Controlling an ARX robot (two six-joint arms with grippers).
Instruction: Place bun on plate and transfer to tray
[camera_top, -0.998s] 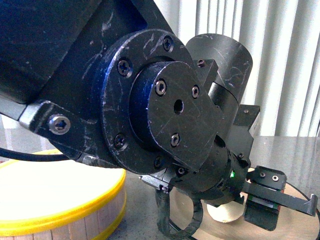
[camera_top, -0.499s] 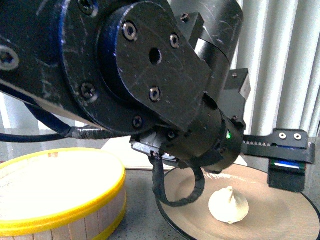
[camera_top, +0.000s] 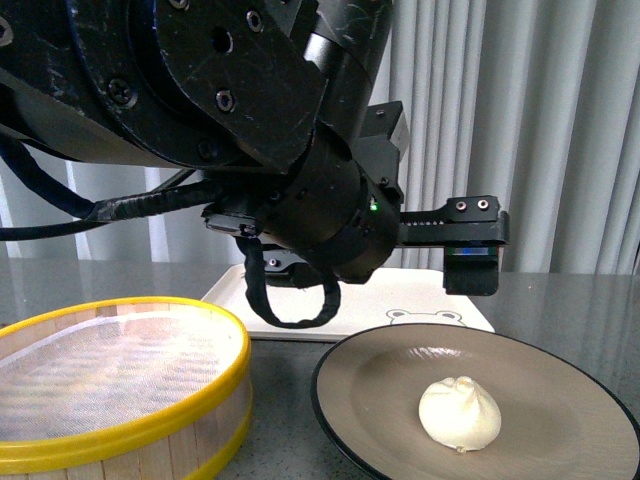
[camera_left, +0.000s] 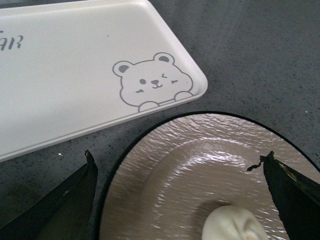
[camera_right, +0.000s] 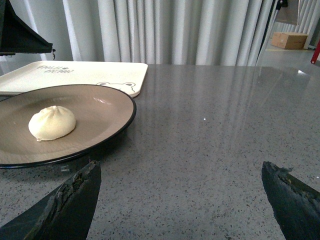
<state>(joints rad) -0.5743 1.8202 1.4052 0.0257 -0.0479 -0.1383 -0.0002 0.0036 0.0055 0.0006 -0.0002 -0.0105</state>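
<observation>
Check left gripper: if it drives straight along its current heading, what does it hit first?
Most likely the plate, on its tan inside just past the bun. The left gripper frames that spot with open fingers. Depth is unclear.

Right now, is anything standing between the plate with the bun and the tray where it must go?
Nothing visible does. Only a narrow strip of bare table separates the plate, carrying the bun, from the bear corner of the tray. The steamer basket stands aside, off that path.

Pale pleated curtains (camera_right: 175, 30) hang behind a glossy grey speckled tabletop (camera_right: 225, 150), a cardboard box (camera_right: 290, 40) beyond.
</observation>
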